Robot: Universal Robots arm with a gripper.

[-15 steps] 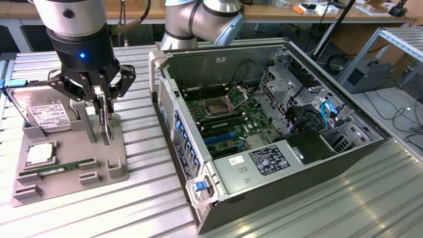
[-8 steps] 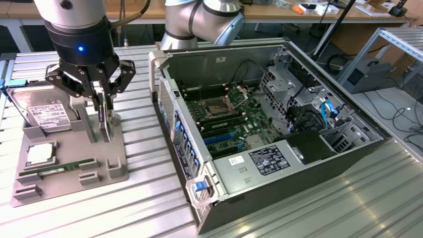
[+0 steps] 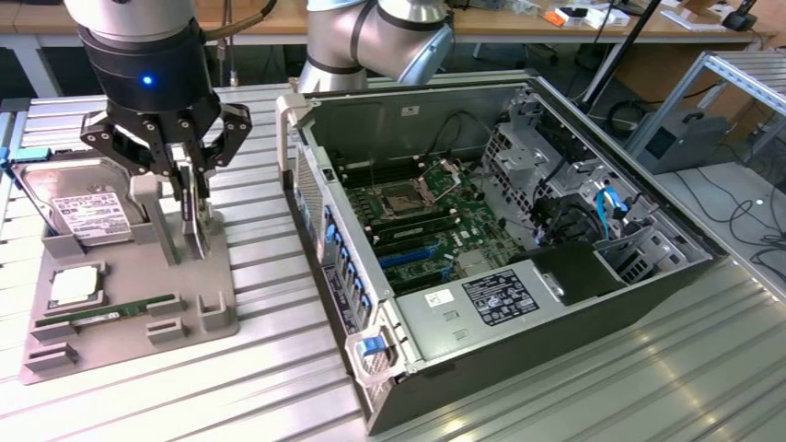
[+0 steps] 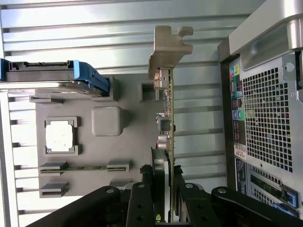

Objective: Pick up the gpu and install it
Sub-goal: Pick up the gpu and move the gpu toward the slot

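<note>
An opened black and silver desktop computer case (image 3: pixel 577 359) is seen lying on its side on a ribbed metal bench, its green motherboard (image 3: pixel 424 216) exposed. Just beside it, at the exterior view's left, a grey moulded parts tray (image 3: pixel 129 276) is laid out. Above the tray, the black multi-link gripper (image 3: pixel 191 207) is closed on the gpu (image 3: pixel 197 235), a thin green circuit card with a silver metal end bracket (image 4: pixel 168 45), and the card is pinched between the fingers (image 4: pixel 158 163) in the wrist view. Whether the lower edge rests on the tray or hangs clear of it cannot be told.

The card is held on edge. Its long axis is judged to run roughly level, from the fingers towards the back of the exterior view, with the bracket at the far end and the flat faces turned to the exterior view's left and right.

With only one end gripped, the card could be swung or slipped. The bracket could be snagged on a tray post or on the case rim if it is carried low, and a tilted card could be jammed against its slot
</note>
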